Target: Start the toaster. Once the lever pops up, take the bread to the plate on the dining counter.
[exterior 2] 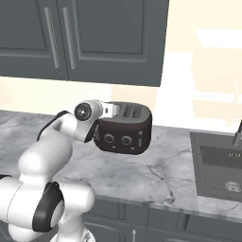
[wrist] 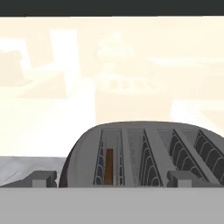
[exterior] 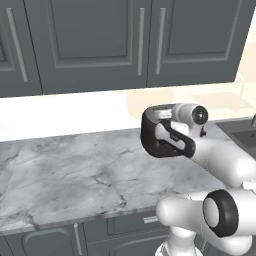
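- In the hand view the gripper (wrist: 112, 179) shows its two dark fingertips (wrist: 42, 179) at 7 and 5 o'clock along the bottom, spread wide apart and released, with nothing between them.
- Just beyond the tips sits the toaster (wrist: 144, 153), its rounded dark top facing the camera, with slots running away toward 12 o'clock.
- The bread (wrist: 109, 166), a thin brown slice seen edge-on, stands upright in the slot furthest toward 9 o'clock, low inside it.
- In the right base view the toaster (exterior 2: 125, 128) rests on the marble worktop (exterior 2: 142, 175); its front face carries two round knobs and a lever.
- The arm's hand end is at the toaster's 9 o'clock side there.
- A sink (exterior 2: 220, 165) lies at 3 o'clock of the toaster.
- Dark grey wall cabinets (exterior 2: 94, 38) hang at 12 o'clock.
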